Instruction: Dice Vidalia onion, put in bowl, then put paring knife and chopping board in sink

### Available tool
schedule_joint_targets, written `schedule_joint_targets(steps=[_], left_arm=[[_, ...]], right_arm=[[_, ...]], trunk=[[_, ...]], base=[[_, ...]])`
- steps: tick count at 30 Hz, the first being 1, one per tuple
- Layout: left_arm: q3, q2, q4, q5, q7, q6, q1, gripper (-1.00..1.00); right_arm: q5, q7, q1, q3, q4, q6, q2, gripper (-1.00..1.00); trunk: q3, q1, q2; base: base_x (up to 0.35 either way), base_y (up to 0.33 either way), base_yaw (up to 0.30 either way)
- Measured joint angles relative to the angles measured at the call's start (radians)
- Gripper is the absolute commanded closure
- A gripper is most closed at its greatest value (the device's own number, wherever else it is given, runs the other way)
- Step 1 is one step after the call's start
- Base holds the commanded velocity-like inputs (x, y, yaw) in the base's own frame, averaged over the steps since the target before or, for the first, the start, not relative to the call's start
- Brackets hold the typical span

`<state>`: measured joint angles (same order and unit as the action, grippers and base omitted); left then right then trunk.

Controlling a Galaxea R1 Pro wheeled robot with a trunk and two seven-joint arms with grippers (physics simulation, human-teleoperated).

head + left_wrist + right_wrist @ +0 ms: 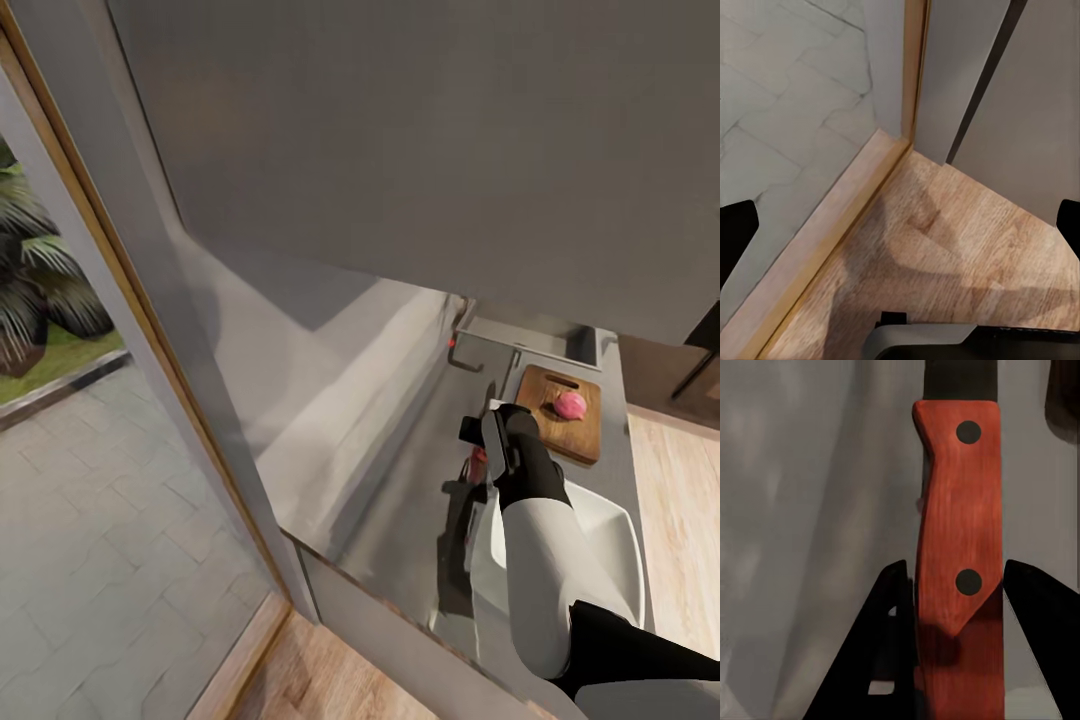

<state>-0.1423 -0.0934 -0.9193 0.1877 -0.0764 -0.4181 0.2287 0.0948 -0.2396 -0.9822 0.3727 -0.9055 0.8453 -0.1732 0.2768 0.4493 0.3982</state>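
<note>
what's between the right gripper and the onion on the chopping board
In the head view, only bare grey countertop and the brown chopping board separate the right gripper from the onion.

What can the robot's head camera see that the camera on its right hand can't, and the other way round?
The head view takes in the whole scene: the onion sitting on the chopping board, the white bowl nearer the robot, the sink beyond the board, and a patio outside the glass.

The right wrist view gives the close-up: the paring knife with its red handle and two dark rivets, and the right gripper with a black finger on each side of that handle.

Both show the grey countertop and the right gripper over it.
</note>
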Motion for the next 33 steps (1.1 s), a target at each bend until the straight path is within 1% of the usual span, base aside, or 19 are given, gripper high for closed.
schedule_joint_targets(steps=[1, 4, 6, 7, 8, 13, 19, 25, 27, 29, 31, 33], left_arm=[[0.000, 0.000, 0.000, 0.000, 0.000, 0.000, 0.000, -1.00], [0.000, 0.000, -0.002, 0.000, 0.000, 0.000, 0.000, -1.00], [-0.001, 0.000, -0.003, 0.000, 0.000, 0.000, 0.000, -1.00], [-0.001, 0.000, -0.004, 0.000, 0.000, 0.000, 0.000, -1.00], [-0.001, 0.000, -0.004, 0.000, 0.000, 0.000, 0.000, -1.00], [-0.001, 0.000, -0.004, 0.000, 0.000, 0.000, 0.000, -1.00], [-0.001, 0.000, -0.003, 0.000, 0.000, 0.000, 0.000, -1.00], [0.000, 0.000, -0.001, 0.000, 0.000, 0.000, 0.000, -1.00], [0.000, 0.000, 0.000, 0.000, 0.000, 0.000, 0.000, -1.00], [-0.001, 0.000, 0.001, 0.000, 0.000, 0.000, 0.000, -1.00], [-0.001, 0.000, 0.001, 0.000, 0.000, 0.000, 0.000, -1.00], [-0.001, 0.000, 0.002, 0.000, 0.000, 0.000, 0.000, -1.00]], right_arm=[[-0.001, 0.000, 0.000, -0.003, -0.002, 0.000, 0.000, 1.00], [-0.002, 0.001, 0.000, -0.041, -0.008, 0.000, 0.000, 1.00], [-0.002, 0.001, 0.000, -0.082, -0.017, 0.000, 0.000, 1.00], [-0.003, 0.000, 0.000, -0.121, -0.033, 0.001, 0.000, 1.00], [-0.001, 0.000, 0.000, -0.127, -0.037, 0.002, 0.000, 1.00], [-0.001, 0.000, 0.000, -0.136, -0.043, 0.002, 0.000, 1.00], [-0.001, 0.000, 0.000, -0.139, -0.044, 0.002, 0.000, 1.00], [-0.001, 0.000, 0.000, -0.143, -0.049, 0.002, 0.000, 1.00], [-0.001, 0.000, 0.000, -0.152, -0.059, 0.002, 0.000, 1.00], [-0.001, -0.001, 0.000, -0.173, -0.083, 0.002, 0.000, 1.00], [-0.001, -0.001, 0.000, -0.196, -0.119, 0.005, 0.000, 1.00], [-0.001, -0.001, 0.000, -0.210, -0.157, 0.008, 0.000, 1.00]], trunk=[[-0.002, 0.000, 0.000], [-0.006, 0.000, 0.000], [-0.010, 0.000, 0.000], [-0.011, 0.000, 0.000], [-0.013, 0.000, 0.000], [-0.021, 0.000, 0.000], [-0.030, 0.000, 0.000], [-0.038, 0.000, 0.000], [-0.040, 0.000, 0.000], [-0.043, 0.000, 0.000], [-0.046, 0.000, 0.000], [-0.049, 0.000, 0.000]], base=[[0.000, 0.000, 0.000], [0.000, 0.000, 0.000], [0.000, 0.000, 0.000], [-0.005, 0.000, 0.000], [-0.016, 0.000, 0.000], [-0.145, 0.000, 0.051], [-0.240, 0.000, 0.156], [-0.059, 0.000, 0.187], [-0.009, 0.000, 0.146], [-0.004, 0.000, 0.103], [-0.002, 0.000, 0.053], [-0.001, 0.000, 0.022]])
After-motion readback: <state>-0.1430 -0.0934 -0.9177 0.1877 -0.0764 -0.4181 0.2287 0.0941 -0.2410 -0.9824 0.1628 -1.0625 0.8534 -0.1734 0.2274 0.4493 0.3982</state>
